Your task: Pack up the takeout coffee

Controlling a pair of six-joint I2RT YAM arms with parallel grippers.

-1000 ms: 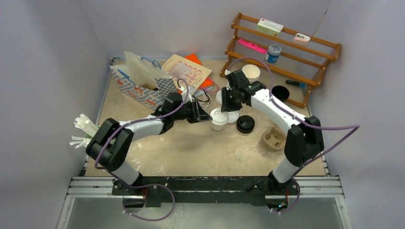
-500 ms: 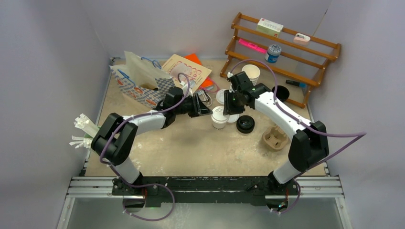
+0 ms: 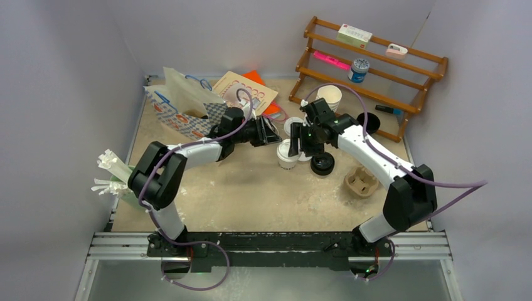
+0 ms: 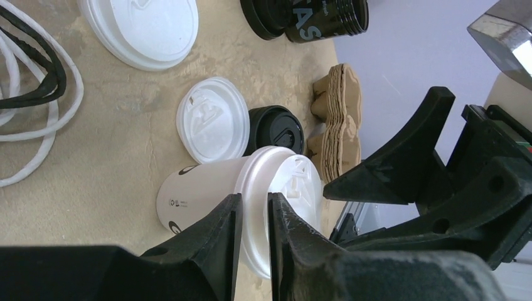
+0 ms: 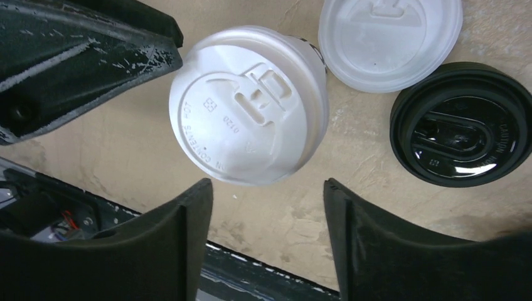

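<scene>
Patterned bag [image 3: 188,113] sits back-left on the bench [image 3: 251,200]. The left arm [image 3: 194,150] reaches in from the left. Left jaws are barely apart, a thin slit with nothing between them, and the fingertips [image 4: 219,232] sit just beside the white-lidded cup [image 3: 287,153], with no contact I can confirm. That cup stands upright mid-bench with its lid on. The right arm [image 3: 364,147] comes in from the right. Right jaws are spread wide and hold nothing, poised just above the cup's lid and clear of it. A loose white lid [image 5: 389,37] lies flat just behind the cup. A loose black lid lies flat just to the right. The cardboard carrier [image 3: 359,183] is further right, and the cup is not in it.
</scene>
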